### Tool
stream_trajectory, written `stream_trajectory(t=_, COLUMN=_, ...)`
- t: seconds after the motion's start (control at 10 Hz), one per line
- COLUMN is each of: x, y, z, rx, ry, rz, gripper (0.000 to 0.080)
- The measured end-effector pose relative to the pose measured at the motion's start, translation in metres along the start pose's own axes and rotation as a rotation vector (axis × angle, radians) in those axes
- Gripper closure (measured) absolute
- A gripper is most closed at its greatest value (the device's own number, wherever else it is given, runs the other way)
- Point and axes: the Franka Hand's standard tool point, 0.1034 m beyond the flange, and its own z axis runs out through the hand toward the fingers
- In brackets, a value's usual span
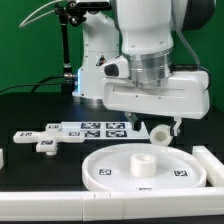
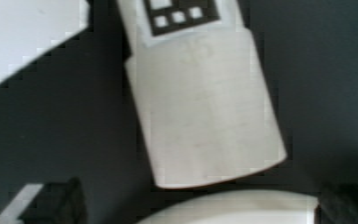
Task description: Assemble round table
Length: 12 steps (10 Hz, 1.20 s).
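Where print is visible, tags: black-and-white squares on the cylinder leg [image 2: 202,110], round disc [image 1: 108,162] and marker board [image 1: 90,128].
Arm: wrist pointing straight down, low over the table [image 1: 35,108].
Gripper [image 1: 160,126]: jaws spread wide, gripping nothing.
Cylinder leg position: on its side just beneath the gripper, with the round disc close beside.

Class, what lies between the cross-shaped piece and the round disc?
Nothing: only bare black table separates the cross-shaped piece from the round disc, as the exterior view shows.

The black table [image 1: 35,108] carries the round disc [image 1: 140,172], cylinder leg [image 1: 158,133], cross-shaped piece [image 1: 40,142] — and the marker board [image 1: 92,127].
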Motion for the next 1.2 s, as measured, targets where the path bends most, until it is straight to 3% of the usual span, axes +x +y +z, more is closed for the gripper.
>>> stream_trajectory(t=0.7, x=0.012, y=-0.011, z=-0.002, rx=-0.021, ry=-0.37, rz=-0.074, gripper=0.0151)
stream_trajectory(t=1.2, x=-0.001, y=-0.002, z=0.01, rx=-0.073, ry=-0.683, rz=-0.067, gripper=0.0151)
